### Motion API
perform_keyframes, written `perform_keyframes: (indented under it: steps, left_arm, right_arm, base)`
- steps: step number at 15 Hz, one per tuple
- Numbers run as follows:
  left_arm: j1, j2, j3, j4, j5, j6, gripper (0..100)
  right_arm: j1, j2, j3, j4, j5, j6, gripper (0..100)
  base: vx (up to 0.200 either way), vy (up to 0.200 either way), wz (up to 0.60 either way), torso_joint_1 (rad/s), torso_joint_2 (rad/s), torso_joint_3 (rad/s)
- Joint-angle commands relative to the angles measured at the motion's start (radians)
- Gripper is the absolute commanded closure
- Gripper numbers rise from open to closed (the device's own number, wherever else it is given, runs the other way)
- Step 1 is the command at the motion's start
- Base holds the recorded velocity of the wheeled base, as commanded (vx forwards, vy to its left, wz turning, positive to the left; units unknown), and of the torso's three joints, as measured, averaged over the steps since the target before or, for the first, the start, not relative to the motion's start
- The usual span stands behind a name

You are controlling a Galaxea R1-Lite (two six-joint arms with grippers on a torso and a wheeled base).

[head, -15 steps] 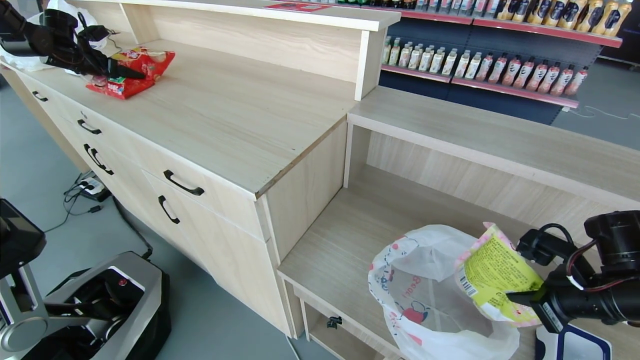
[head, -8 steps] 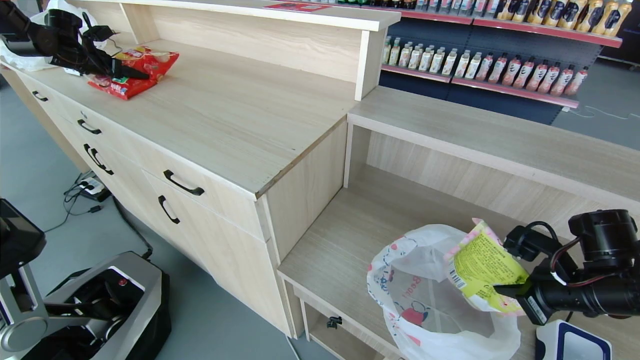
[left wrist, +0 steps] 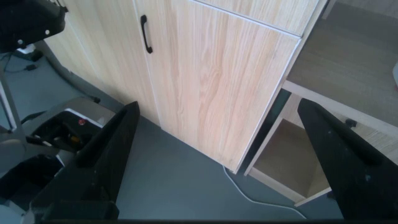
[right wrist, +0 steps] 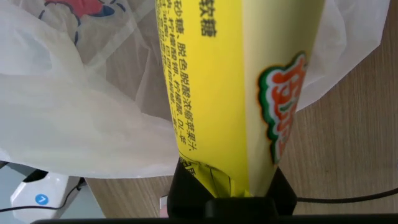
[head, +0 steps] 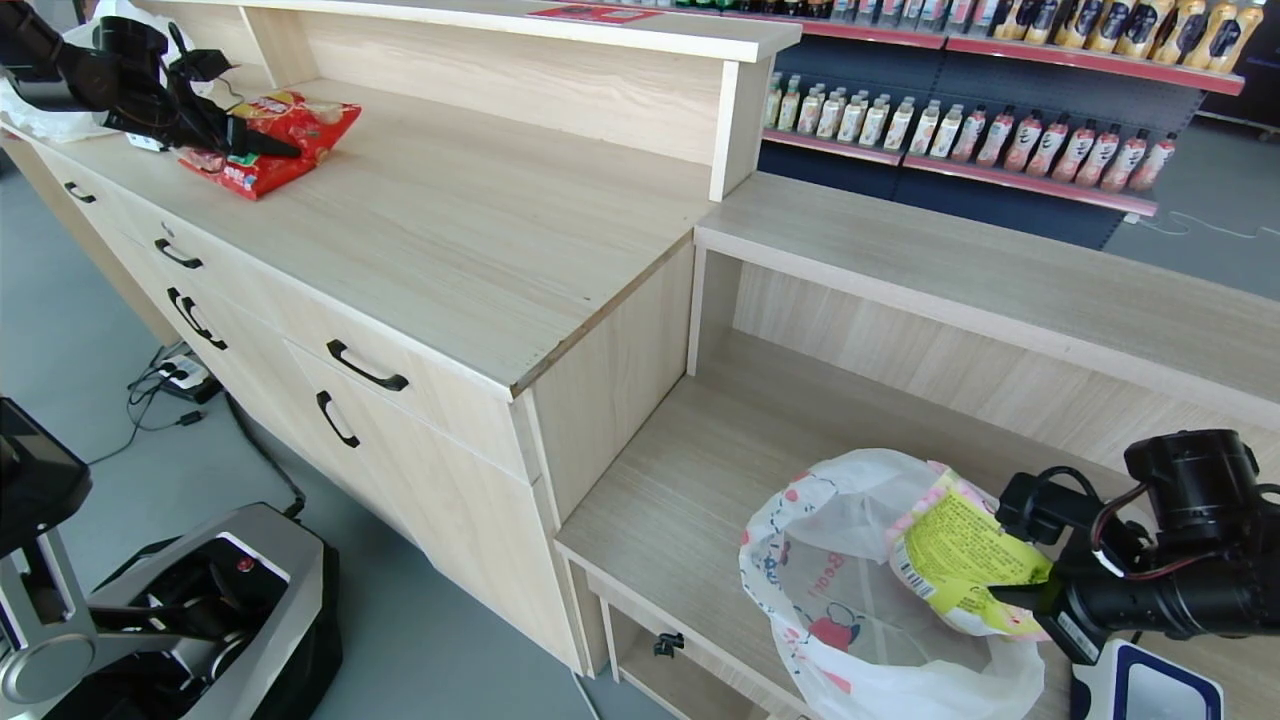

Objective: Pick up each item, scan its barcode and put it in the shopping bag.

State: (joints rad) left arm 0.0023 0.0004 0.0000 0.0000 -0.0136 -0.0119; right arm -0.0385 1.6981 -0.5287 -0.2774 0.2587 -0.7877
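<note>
Right hand (head: 1015, 595) dropped lower, so the yellow snack packet (head: 955, 550) it's pinching now dips into the shopping bag (head: 830, 560) at the lower surface's (head: 700, 470) near edge. Left hand (head: 255, 145), spread wide, is in front of the cabinets.

Left arm (head: 60, 82) held in front of the cabinets, left gripper (head: 252, 146) with fingers wide apart, right arm (head: 1170, 600) low and level, right gripper (head: 1015, 592) apparently clamped on yellow packet (head: 955, 550).
</note>
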Motion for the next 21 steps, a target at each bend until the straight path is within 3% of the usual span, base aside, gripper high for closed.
perform_keyframes:
  steps: [1,14,15,21]
  left_arm:
    - [0.001,0.0,0.0,0.0,0.0,0.0,0]
    - [0.001,0.0,0.0,0.0,0.0,0.0,0]
    - [0.001,0.0,0.0,0.0,0.0,0.0,0]
    - [0.001,0.0,0.0,0.0,0.0,0.0,0]
  right_arm:
    - [-0.001,0.009,-0.011,0.003,0.001,-0.001,100]
    - [-0.003,0.031,-0.033,0.001,0.001,-0.024,100]
    - [-0.003,0.029,-0.036,0.001,0.001,-0.022,0]
    - [-0.006,0.0,-0.065,0.0,0.033,-0.019,0]
  base:
    - [0.0,0.0,0.0,0.0,0.0,0.0]
    - [0.0,0.0,0.0,0.0,0.0,0.0]
    - [0.0,0.0,0.0,0.0,0.0,0.0]
    - [0.0,0.0,0.0,0.0,0.0,0.0]
